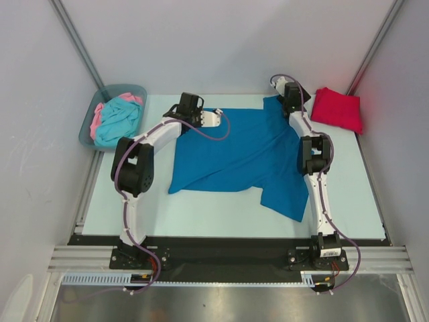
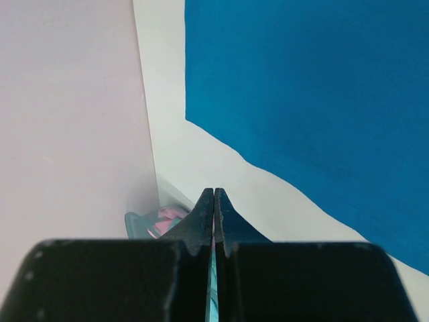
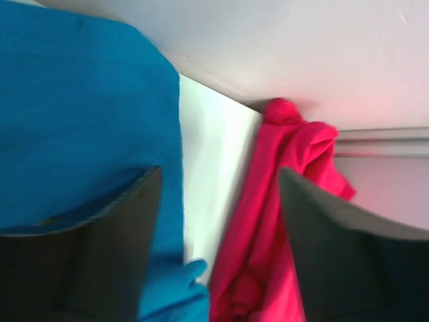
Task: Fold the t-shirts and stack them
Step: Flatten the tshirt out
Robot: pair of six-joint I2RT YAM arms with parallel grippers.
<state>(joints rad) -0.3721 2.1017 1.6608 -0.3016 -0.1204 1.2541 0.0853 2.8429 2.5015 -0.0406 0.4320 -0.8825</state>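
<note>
Deep blue cloth: the blue t-shirt (image 1: 234,157) lies spread but creased across the middle of the pale table (image 1: 201,215), partly folded over itself, with one sleeve reaching toward the near right. My left pincer (image 2: 214,196) has its two black jaws pressed together with nothing between them, and it hangs at the shirt's far left edge. My right pincer (image 3: 221,181) stands with its jaws wide apart, gripping nothing, at the shirt's far right corner. Between its fingers (image 3: 100,228) appear the blue hem on the left, a strip of bare table, and the red t-shirt (image 3: 268,228) on the right. The red t-shirt lies folded in the far right corner against the wall (image 1: 221,40), apart from the blue one. At the far left, the grey-blue bin (image 1: 86,131) holds a turquoise t-shirt (image 1: 120,121) and a pink t-shirt (image 1: 98,114), both crumpled.
</note>
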